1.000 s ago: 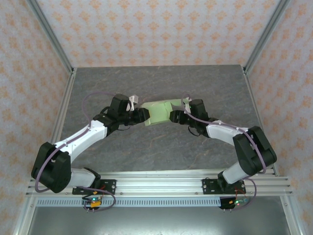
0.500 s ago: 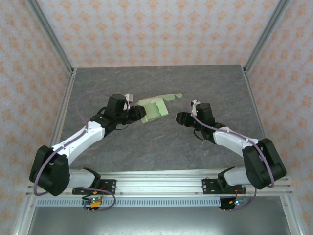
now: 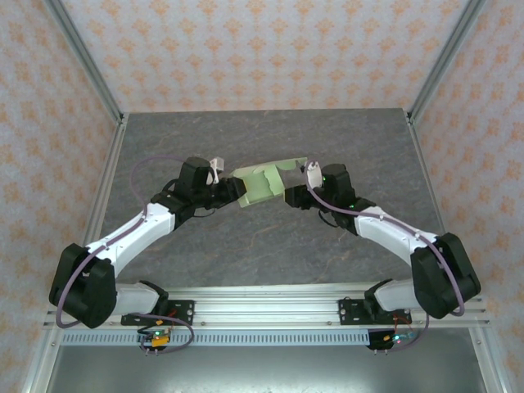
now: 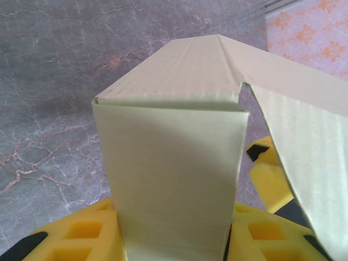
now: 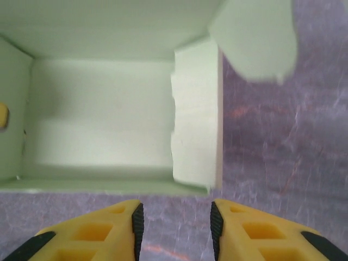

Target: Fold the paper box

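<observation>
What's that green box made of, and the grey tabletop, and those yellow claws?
The paper box looks like thin matte card, pale green: fine ribbing and crisp folds. The table looks like grey marble-patterned laminate or mat; veined, low sheen. The yellow fingers seem moulded plastic with square hollows and black, possibly rubber, inner strips.

Half-folded paper box [image 3: 264,182], held above the middle of the table [image 3: 270,246]

Pale green thin card, only partly put together: a few walls stand around an open hollow, one rounded flap hangs loose off the side, and another panel is creased over like a little roof. It's held slightly skewed.
</observation>
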